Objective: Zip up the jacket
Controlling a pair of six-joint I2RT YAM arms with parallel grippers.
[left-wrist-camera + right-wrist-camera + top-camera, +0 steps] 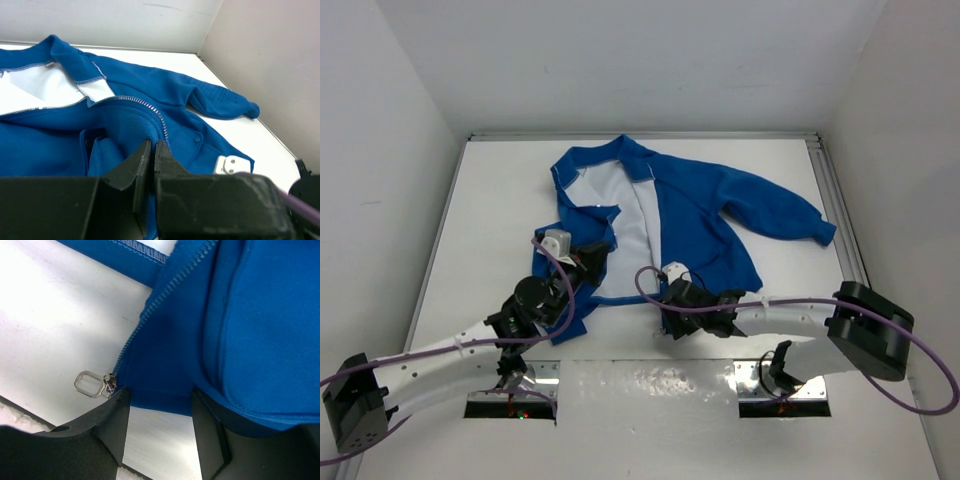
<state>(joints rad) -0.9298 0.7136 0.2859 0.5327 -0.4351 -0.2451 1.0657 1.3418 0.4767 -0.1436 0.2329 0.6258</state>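
- Top external: shows jacket point(710, 215) spread open mid-worktop point(500, 200), collar point(620, 155) at far end, hem toward arm bases, white lining point(635, 230) bare btwn the two front panels.
- Pins one front edge w/ left claw point(152, 150): fingers pinched tight on a fold of blue cloth, right beside zipper teeth point(161, 120).
- Straddles hem corner of other panel w/ right claw point(160, 400): fingers set apart, cloth passing btwn them, no visible squeeze; reads as open, holding nothing.
- Puts metal pull point(90, 384) just outside one finger of right claw, lying flat on worktop at bottom end of that panel's tooth row; prob. needs only a small sideways shift to get fingers round it.
- Runs long axis of zip from hem up toward collar, i.e. away from both claws and arm bases.
- Makes right arm plainly the nearer one to the pull; leaves left arm to carry its edge across, since the halves sit apart w/ lining btwn.
- Judges current step as lining up the bottom ends before slider can engage; zip not yet joined anywhere in view.
- Notes sleeve point(780, 215) flung out to the side, well apart from the action.
- Flags purple cable point(639, 282) looping beside right claw near hem as poss. snag.
- Cannot tell whether bunched cloth under left claw hides that side's bottom end.
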